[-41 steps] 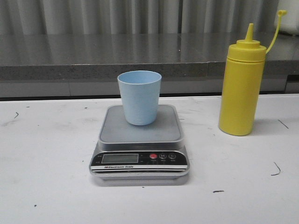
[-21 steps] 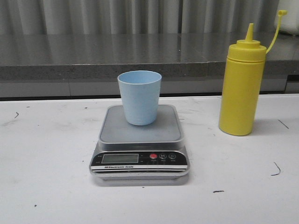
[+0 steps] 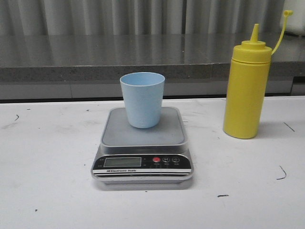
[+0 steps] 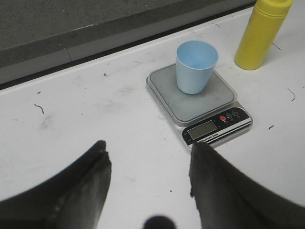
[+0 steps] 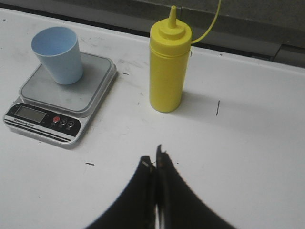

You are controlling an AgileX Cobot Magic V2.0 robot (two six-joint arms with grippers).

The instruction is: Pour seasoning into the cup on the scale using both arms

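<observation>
While the cup stands upright on the scale and the seasoning waits on the desk to its right, my left pincer hangs half open, my right pincer pinched closed on nothing.

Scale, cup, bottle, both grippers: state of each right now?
Scale: flat on the table, display blank.
Cup: upright on the scale platform, looks empty.
Bottle: upright on the table right of the scale, cap off and hanging on its strap, untouched.
Left gripper: open, holding nothing, above the table.
Right gripper: shut, holding nothing, short of the bottle.
</observation>
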